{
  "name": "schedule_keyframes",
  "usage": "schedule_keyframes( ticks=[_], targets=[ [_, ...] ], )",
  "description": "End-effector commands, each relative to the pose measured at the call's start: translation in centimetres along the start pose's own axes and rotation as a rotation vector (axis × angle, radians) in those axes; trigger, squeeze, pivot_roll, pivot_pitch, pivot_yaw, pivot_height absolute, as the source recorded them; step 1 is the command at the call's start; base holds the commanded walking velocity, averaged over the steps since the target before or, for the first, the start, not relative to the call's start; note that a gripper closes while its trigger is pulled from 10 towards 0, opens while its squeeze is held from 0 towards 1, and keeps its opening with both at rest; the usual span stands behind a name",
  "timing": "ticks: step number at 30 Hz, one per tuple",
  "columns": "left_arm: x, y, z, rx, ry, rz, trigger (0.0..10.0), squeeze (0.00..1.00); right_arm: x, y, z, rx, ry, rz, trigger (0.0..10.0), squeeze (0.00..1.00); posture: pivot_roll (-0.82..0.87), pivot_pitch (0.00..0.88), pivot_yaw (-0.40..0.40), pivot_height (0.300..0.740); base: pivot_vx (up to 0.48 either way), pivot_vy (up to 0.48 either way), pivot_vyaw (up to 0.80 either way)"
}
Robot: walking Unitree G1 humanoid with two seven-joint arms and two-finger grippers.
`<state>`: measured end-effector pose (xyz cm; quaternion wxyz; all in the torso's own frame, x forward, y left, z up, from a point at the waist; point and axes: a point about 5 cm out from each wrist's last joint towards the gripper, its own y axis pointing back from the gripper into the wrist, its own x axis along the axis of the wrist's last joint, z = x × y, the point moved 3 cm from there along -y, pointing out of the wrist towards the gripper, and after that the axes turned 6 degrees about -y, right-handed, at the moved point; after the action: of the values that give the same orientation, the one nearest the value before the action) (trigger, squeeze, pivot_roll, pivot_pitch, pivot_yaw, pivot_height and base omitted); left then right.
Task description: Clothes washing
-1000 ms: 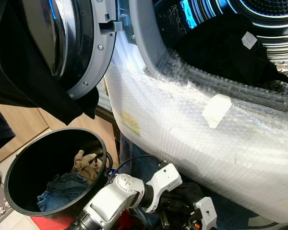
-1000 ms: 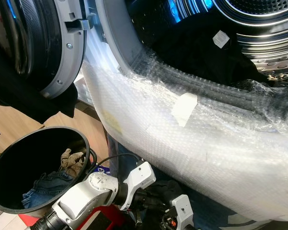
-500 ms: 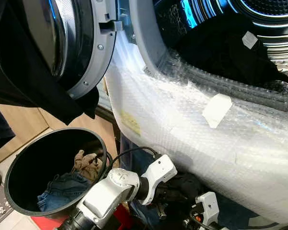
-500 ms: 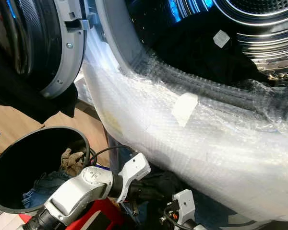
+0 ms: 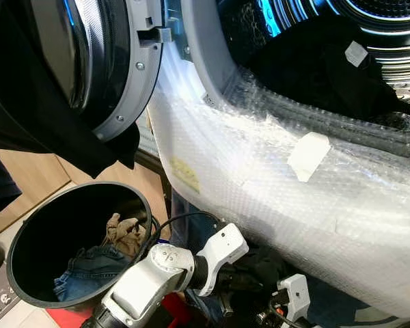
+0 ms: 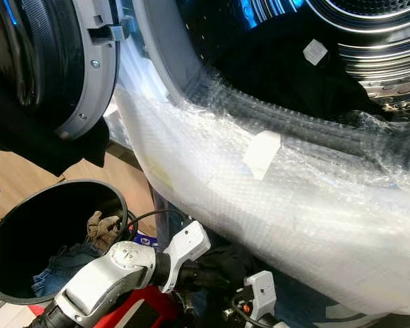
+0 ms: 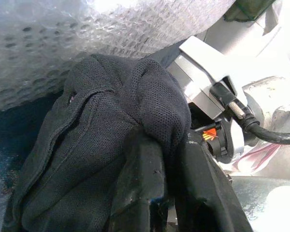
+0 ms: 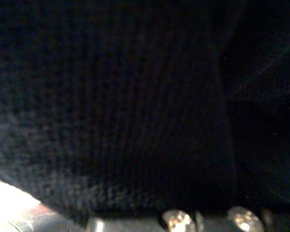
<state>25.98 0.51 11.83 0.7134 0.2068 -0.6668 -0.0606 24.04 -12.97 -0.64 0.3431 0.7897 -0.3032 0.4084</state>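
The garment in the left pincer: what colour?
Black knit garment; clearest in the left wrist view.

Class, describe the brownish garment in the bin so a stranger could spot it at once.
Start at the washing machine wrapped in bubble wrap, then drop to the round black bin on the floor at its left. Inside, against the wall nearest the machine, lies a crumpled tan garment; the jeans beside it are blue denim.

Left gripper (image 7: 166,203) pinching a fold of the black mesh garment (image 7: 92,159), jaws closing tight on it, cloth bunching over the black fingers (image 7: 140,193), bubble wrap (image 7: 63,43) glaring above, right wrist hardware (image 7: 222,111) crowding in beside.
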Motion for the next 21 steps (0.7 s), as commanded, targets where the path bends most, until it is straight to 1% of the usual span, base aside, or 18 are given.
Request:
schedule_keyframes(
  ticks=[1,2,3,6,9,10,12,13,14,15,16,19,21],
  targets=[
    [0.3,0.3,0.5,-0.02,-0.028,0.007,10.0,0.1,0.6,0.0,0.1,-0.006,-0.002,0.036,0.0,0.0,0.04,0.109,0.029,0.74,0.0,0.0,0.0],
    [0.3,0.3,0.5,-0.02,-0.028,0.007,10.0,0.1,0.6,0.0,0.1,-0.006,-0.002,0.036,0.0,0.0,0.04,0.109,0.029,0.74,0.0,0.0,0.0],
    [0.2,0.4,0.5,-0.026,-0.026,0.006,10.0,1.0,0.7,0.0,0.1,-0.007,-0.004,0.038,0.0,0.0,0.04,0.109,0.029,0.74,0.0,0.0,0.0],
    [0.3,0.7,0.6,-0.029,-0.004,0.016,10.0,1.0,0.9,-0.2,0.2,-0.012,0.005,0.046,0.0,0.0,0.04,0.103,0.032,0.74,0.0,0.0,0.0],
    [0.2,1.7,0.3,0.0,-0.04,-0.012,10.0,1.0,1.3,-0.3,0.2,-0.014,0.003,0.064,0.0,0.0,0.04,0.094,0.04,0.74,0.0,0.0,0.0],
    [0.2,1.7,0.3,0.0,-0.04,-0.012,10.0,1.0,1.3,-0.3,0.2,-0.014,0.003,0.064,0.0,0.0,0.04,0.094,0.04,0.74,0.0,0.0,0.0],
    [0.3,2.3,0.0,0.029,-0.041,-0.019,10.0,1.0,1.2,-0.3,0.1,-0.012,0.004,0.063,0.0,0.0,0.04,0.094,0.041,0.74,0.0,0.0,0.0],
    [0.1,2.8,-0.3,0.057,-0.051,-0.039,10.0,1.0,1.0,-0.4,0.1,-0.01,0.005,0.056,0.0,0.0,0.04,0.093,0.042,0.74,0.0,0.0,0.0],
    [0.1,2.8,-0.3,0.057,-0.051,-0.039,10.0,1.0,1.0,-0.4,0.1,-0.01,0.005,0.056,0.0,0.0,0.04,0.093,0.042,0.74,0.0,0.0,0.0],
    [0.1,3.3,-0.5,0.075,-0.055,-0.046,10.0,1.0,0.7,-0.4,0.1,-0.01,0.01,0.043,0.0,0.0,0.04,0.093,0.042,0.74,0.0,0.0,0.0],
    [0.3,3.7,-0.7,0.089,-0.052,-0.038,10.0,1.0,0.6,-0.4,0.1,-0.011,0.013,0.035,0.0,0.0,0.04,0.093,0.042,0.74,0.0,0.0,0.0],
    [0.5,4.2,-0.8,0.104,-0.041,-0.021,10.0,1.0,0.5,-0.4,0.1,-0.01,0.013,0.033,0.0,0.0,0.05,0.087,0.042,0.74,0.0,0.0,0.0],
    [1.1,5.0,-1.0,0.121,-0.014,0.034,10.0,1.0,0.5,-0.4,0.1,-0.007,0.013,0.033,0.0,0.0,0.05,0.083,0.043,0.74,0.0,0.0,0.0]
  ],
)
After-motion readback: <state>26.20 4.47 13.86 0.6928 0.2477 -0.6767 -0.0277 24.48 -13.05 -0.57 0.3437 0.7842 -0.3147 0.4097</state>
